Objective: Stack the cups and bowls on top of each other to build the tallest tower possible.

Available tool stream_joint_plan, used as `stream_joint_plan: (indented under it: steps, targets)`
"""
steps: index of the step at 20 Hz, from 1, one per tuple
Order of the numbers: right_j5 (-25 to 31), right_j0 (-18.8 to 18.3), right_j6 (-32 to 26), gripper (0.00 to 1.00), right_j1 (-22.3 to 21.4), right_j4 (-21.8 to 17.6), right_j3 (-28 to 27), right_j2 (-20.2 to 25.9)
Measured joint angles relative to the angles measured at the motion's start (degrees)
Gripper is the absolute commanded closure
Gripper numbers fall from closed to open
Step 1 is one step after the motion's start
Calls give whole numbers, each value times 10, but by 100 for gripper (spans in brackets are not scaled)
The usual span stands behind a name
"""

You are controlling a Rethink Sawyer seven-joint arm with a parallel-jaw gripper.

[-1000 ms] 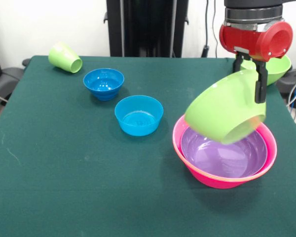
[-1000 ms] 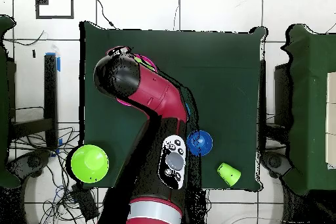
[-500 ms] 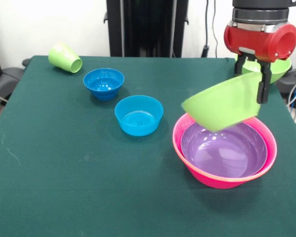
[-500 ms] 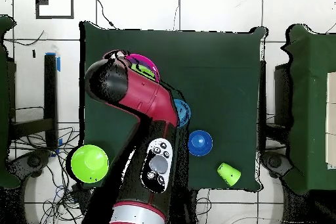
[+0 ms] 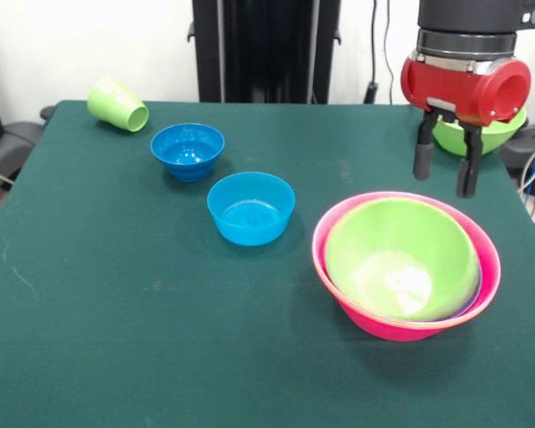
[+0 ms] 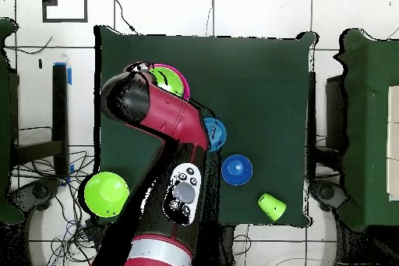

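Observation:
The tower (image 5: 401, 325) is a big pink bowl with a purple bowl nested inside, of which only a sliver (image 5: 471, 297) shows. A green bowl (image 5: 397, 259) lies tilted in it on top; the same pile (image 6: 171, 82) peeks out beside the arm in the overhead view. My gripper (image 5: 444, 165) hangs open and empty just behind the tower, above the table. Two small blue bowls (image 5: 187, 150) (image 5: 251, 207) stand upright to the left. A light-green cup (image 5: 118, 103) lies on its side at the far left corner.
Another green bowl (image 5: 490, 129) sits at the table's far right corner, behind the gripper, and shows as a green bowl (image 6: 107, 194) at the table's lower left corner in the overhead view. The dark green table (image 5: 116, 312) stretches to the front left. The arm (image 6: 167, 146) covers part of one blue bowl (image 6: 216, 133).
The green bowl was held tilted over the tower, then let go; it now rests inside the purple bowl. My gripper has opened and sunk slightly.

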Motion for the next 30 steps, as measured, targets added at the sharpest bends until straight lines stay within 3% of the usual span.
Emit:
stream_joint_plan:
  steps: [2,3,8,18,30]
  targets:
    - [0,0,0,0,0,0,0,-4]
    - [0,0,0,100,0,0,0,-11]
    - [-1,0,0,100,-1,-1,0,-21]
    - [-18,-27,0,100,-12,-31,13,-21]
    - [-24,-31,0,100,-32,-70,29,-21]
